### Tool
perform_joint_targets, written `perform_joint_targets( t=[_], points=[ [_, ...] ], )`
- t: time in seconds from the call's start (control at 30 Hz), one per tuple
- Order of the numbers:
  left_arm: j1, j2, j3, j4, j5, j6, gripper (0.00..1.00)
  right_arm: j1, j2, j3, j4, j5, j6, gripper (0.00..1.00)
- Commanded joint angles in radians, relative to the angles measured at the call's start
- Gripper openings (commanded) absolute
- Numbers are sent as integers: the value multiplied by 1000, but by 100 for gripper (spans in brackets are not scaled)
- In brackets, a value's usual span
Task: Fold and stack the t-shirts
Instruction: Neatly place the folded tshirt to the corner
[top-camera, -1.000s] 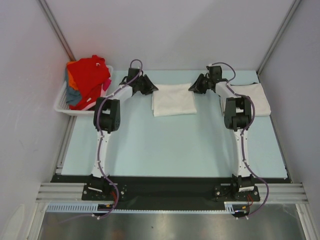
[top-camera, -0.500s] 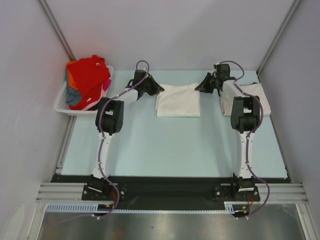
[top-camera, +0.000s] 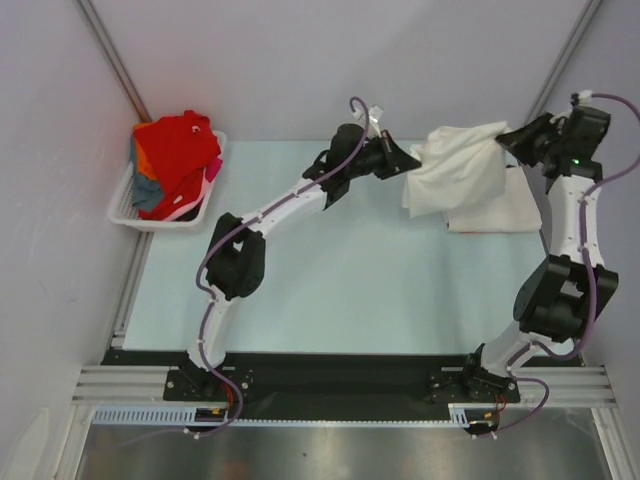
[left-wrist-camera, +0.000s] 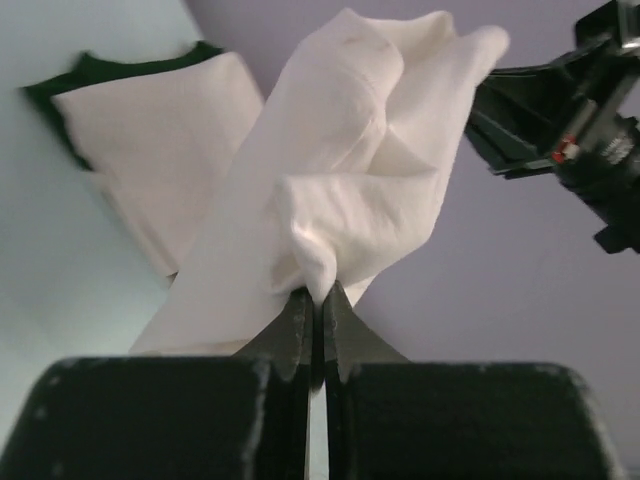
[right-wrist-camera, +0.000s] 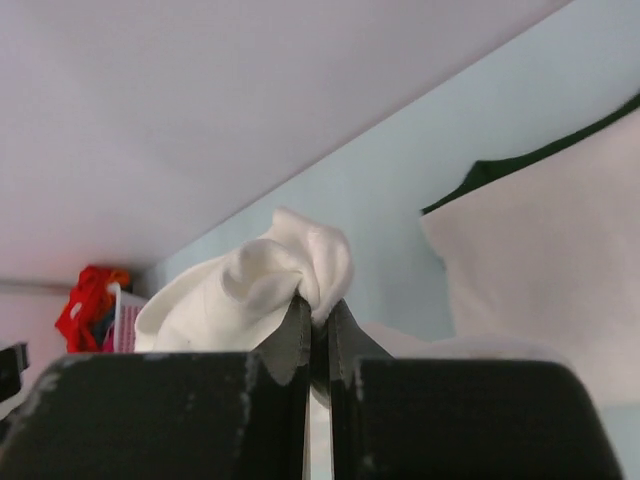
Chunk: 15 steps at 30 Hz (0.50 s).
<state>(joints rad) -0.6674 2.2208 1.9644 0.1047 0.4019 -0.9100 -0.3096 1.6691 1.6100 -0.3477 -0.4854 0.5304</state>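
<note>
Both grippers hold a folded off-white t-shirt (top-camera: 458, 172) in the air above the table's far right. My left gripper (top-camera: 414, 158) is shut on its left corner (left-wrist-camera: 320, 270). My right gripper (top-camera: 505, 138) is shut on its right corner (right-wrist-camera: 305, 270). Below it a second folded off-white t-shirt (top-camera: 500, 210) lies flat on the table; it also shows in the left wrist view (left-wrist-camera: 150, 140) and the right wrist view (right-wrist-camera: 550, 270). Red (top-camera: 180, 150), orange, blue-grey and pink t-shirts are piled in the basket at far left.
The white slatted basket (top-camera: 125, 213) stands at the far left against the left wall. Grey walls close in the table on the left, back and right. The pale blue mat (top-camera: 330, 280) covers the table.
Both grippers have lifted the folded off-white t-shirt off the middle of the table and carried it right, to above the second folded shirt. Both arms have stretched far out and up.
</note>
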Motion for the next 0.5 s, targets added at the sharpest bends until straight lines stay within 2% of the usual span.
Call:
perform_joint_targets(
  t=[0.0,0.1,0.2,0.33,0.47],
  points=[
    [-78,92,187,62,-17,-73,0,-88,-49,27,-76,13,-3,0],
    [-135,260,389,105,-64,-124,0,-166,-57,28,-82,27,-3,0],
    [-167,371,471,223,-130,-165,0,-221,-39,30,-83,33,-6,0],
    [-189,430,462,375,-251,-168,0,-237,23,56,-99,41,-18,0],
    [-193,494,484,457,-366,-201,0,-238,102,82,-99,48,-27,0]
  ],
)
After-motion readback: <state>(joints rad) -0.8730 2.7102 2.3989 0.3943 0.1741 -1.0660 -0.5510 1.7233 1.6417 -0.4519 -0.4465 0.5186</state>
